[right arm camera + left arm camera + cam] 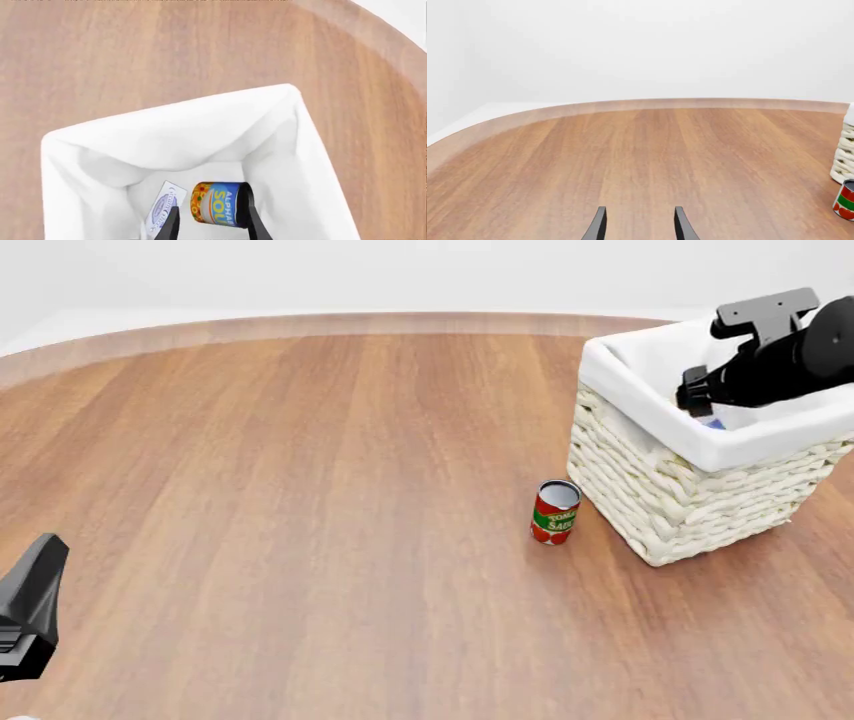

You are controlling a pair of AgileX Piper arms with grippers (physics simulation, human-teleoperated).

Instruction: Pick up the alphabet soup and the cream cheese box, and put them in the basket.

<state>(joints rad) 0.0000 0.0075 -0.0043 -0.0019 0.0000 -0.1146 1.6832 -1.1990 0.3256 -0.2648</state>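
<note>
Beside the basket (694, 500), on the side nearer the left arm, a slim red and green can (555, 512) stands upright on the bench (294, 490), close to the woven wall but apart from it; the left wrist view catches that can (845, 201) and a strip of the basket wall (844, 160) at its edge, off to one side of the left end effector (639, 227). Nothing else lies on the wooden surface ahead of that end effector.

Directly below the right end effector (211, 222), inside the white lining, the soup can (215, 204) lies on its side on the basket floor, its blue and yellow label facing up. The cream cheese box (165, 207) lies flat just beside it, also inside the basket, partly hidden by one finger. In the front view only a sliver of blue shows over the rim, too small to name.

The right end effector's fingers (167, 225) are parted to about the can's width and straddle the can as seen from above; whether they touch it cannot be told. The left end effector's fingers (597, 226) stand moderately apart with nothing between them.

The right arm (781, 355) reaches over the basket with its end effector pointing down into it. The left arm (30, 605) sits low at the near edge of the bench, well apart from the basket, its end effector pointing forward across the wood.
</note>
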